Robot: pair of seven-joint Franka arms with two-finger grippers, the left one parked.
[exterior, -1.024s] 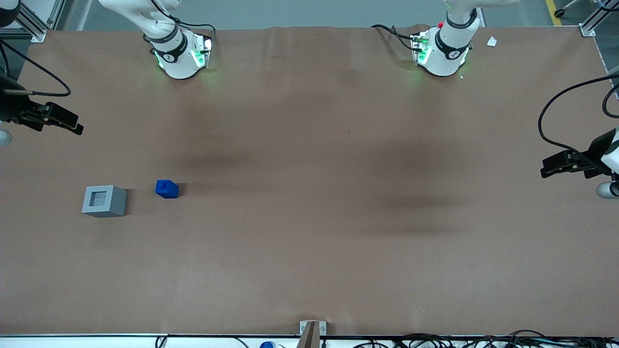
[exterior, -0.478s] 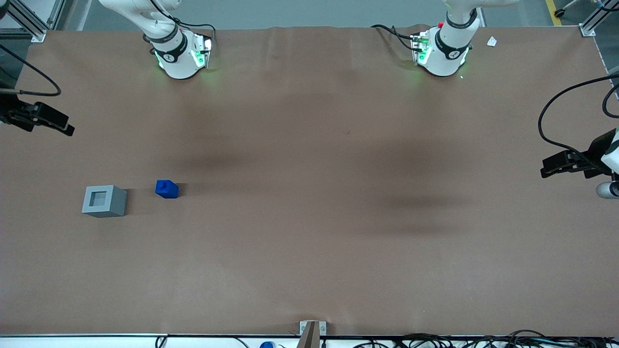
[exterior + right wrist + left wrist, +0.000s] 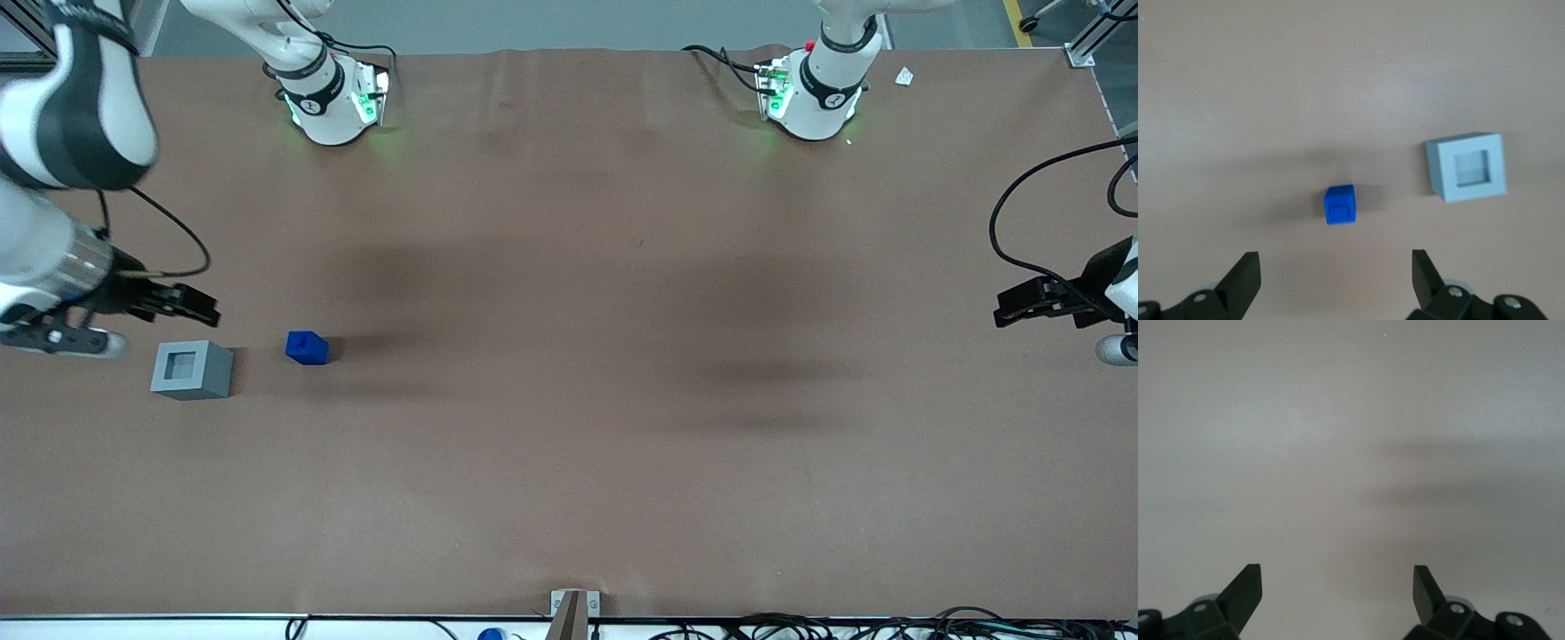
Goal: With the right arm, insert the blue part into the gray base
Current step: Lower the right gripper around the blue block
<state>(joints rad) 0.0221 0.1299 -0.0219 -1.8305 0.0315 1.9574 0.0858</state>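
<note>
Gripper hangs wide open, empty, above your gray base; blue part sits beside it, apart.

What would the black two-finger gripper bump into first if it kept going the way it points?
Probably the blue block: the open gripper aims downward, with the small blue plastic block just ahead; depth is unclear.

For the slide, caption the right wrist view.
Open hand hovering above the table, with the blue part and gray base standing apart on it.
</note>
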